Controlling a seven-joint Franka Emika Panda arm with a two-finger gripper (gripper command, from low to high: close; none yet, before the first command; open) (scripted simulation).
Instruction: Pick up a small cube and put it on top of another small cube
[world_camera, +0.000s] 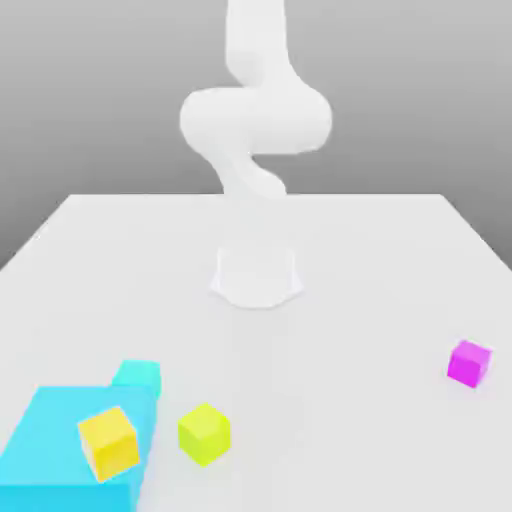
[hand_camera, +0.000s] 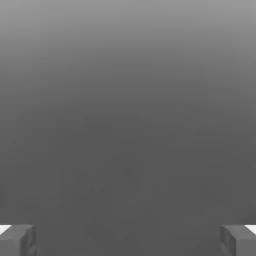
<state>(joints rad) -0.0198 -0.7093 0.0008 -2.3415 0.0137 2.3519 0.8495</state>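
Still at the start: nothing is picked up.
The gripper (hand_camera: 128, 240) stands spread wide and empty; next, the arm (world_camera: 255, 120) must descend over the lime cube (world_camera: 204, 433), beside the cyan block (world_camera: 60, 440).

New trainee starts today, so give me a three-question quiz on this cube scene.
1. True or false: the gripper is open with nothing between its fingers.
2. What does the golden-yellow cube rest on? A) large cyan block B) bare table C) magenta cube
3. Fill in: the lime-yellow cube sits on the ____.

Key: 1 true; 2 A; 3 table.
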